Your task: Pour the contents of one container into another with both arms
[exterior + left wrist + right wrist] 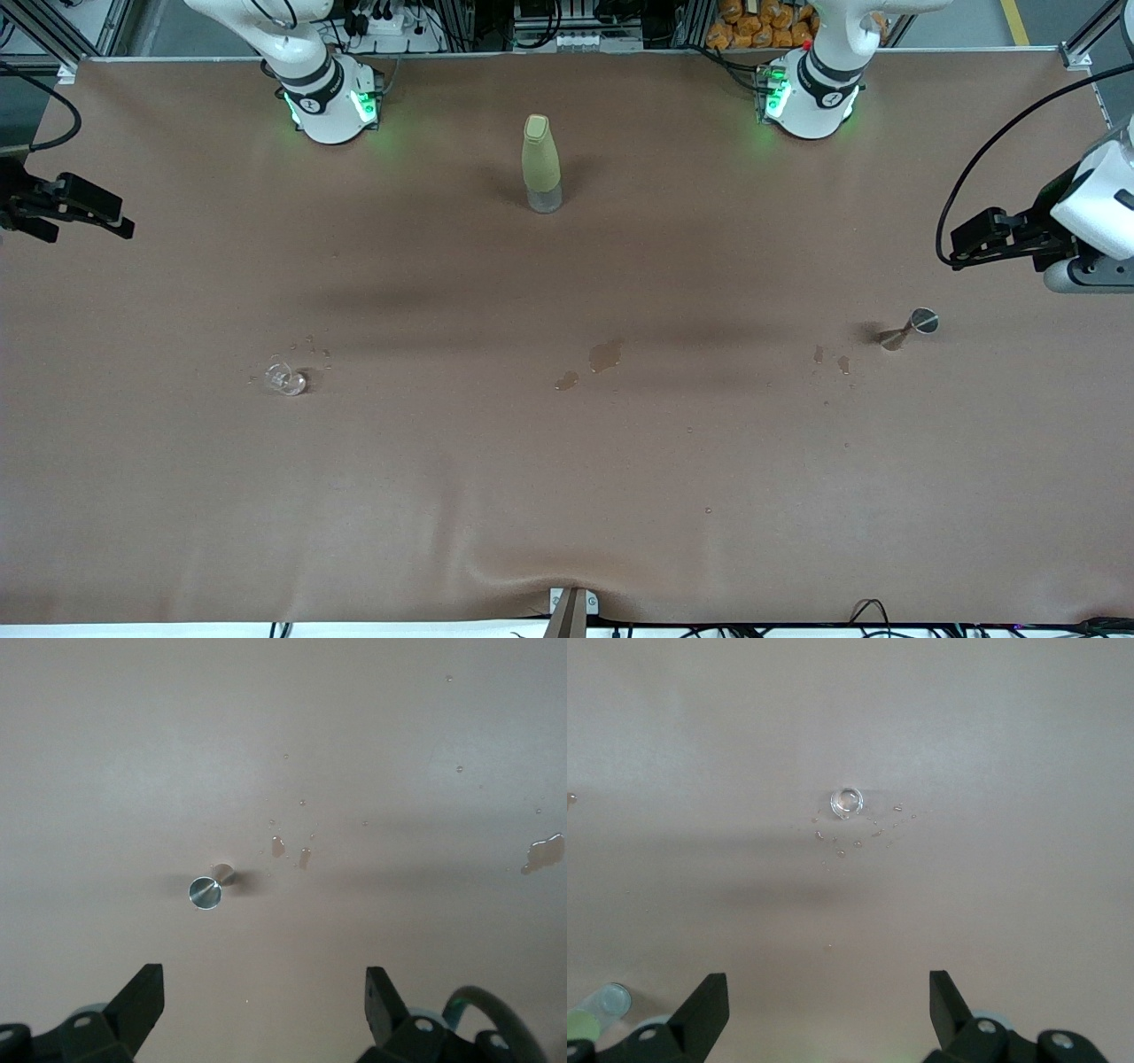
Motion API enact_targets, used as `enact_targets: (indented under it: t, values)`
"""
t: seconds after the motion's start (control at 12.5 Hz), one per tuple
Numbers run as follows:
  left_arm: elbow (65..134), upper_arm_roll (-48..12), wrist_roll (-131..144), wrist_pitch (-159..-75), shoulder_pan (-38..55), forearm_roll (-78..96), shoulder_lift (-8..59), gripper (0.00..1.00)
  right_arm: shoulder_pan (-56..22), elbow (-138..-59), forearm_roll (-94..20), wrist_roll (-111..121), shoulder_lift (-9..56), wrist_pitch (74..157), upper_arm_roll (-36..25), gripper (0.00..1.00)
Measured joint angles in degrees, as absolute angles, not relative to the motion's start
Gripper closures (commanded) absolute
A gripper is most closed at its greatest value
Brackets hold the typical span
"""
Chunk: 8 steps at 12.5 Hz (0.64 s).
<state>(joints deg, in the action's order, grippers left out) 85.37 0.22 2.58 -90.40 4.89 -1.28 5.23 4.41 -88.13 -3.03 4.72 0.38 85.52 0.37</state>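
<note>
Both hands wide open, empty: right hand [120, 226] over the desk [567, 496] edge at 9 o'clock, left hand [961, 248] at 3 o'clock. Glass cup [285, 378] sits around 8 o'clock, metal jigger [912, 326] near 3; drop each hand straight down and centre the jaws, since both are tiny and tip easily. Brown mat has spill puddles [605, 355] mid-desk, yellow-green bottle [541, 164] at 12.

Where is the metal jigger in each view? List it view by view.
Front view: jigger stands toward the left arm's end of the table.
Left wrist view: jigger ahead of the open left claw.
Right wrist view: not in it.
Shared landmark: two small wet spots beside it.
</note>
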Motion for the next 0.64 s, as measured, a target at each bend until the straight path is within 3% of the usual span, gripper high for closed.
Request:
enact_targets:
  t: [0.64]
  values:
    - [82.8,0.4,2.6,-90.6,3.7,-1.3,5.3,0.00,4.0,-88.1,-2.2,4.5,0.4,85.5,0.1,0.00]
